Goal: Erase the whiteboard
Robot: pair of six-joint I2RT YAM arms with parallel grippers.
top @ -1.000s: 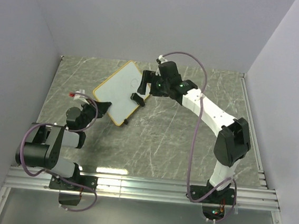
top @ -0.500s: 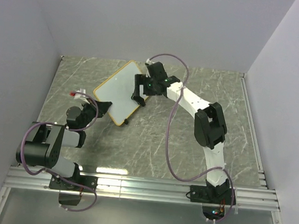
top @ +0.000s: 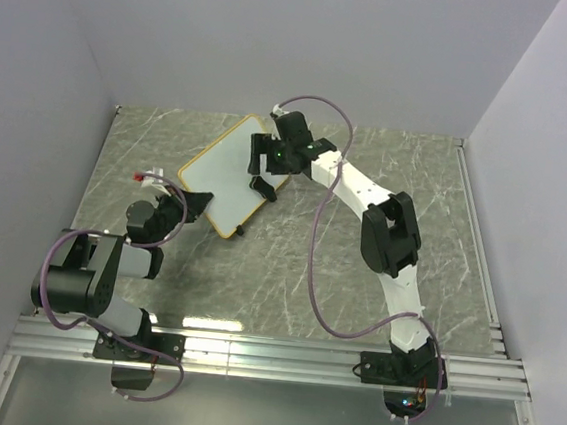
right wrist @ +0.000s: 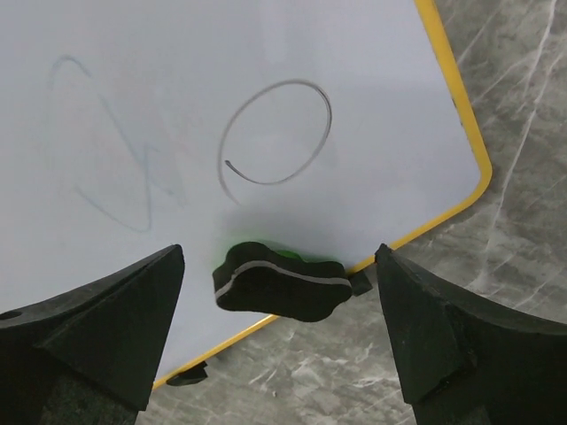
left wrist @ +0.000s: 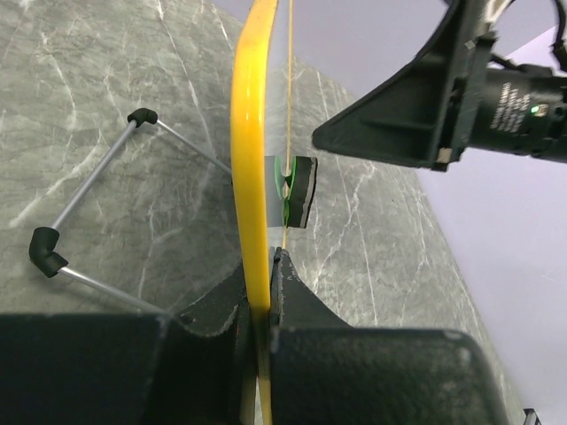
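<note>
Left gripper is clenched on the yellow frame of the whiteboard, which I see tilted up at the table's far left. Right gripper hangs spread wide over it, and the black eraser apparently sits on the board between its fingers, untouched.

Whiteboard: small rectangular white panel in a thin yellow frame with rounded corners, at the far left of the bench, turned diagonally so one corner points far and one near. The panel is raised off the bench at a tilt; thin wire legs ending in black feet project from its back. Its near-left edge is clamped between the closed fingers of the left hand. The face carries two unerased marks: a faint grey zigzag on the left and a darker open loop beside it.
</note>
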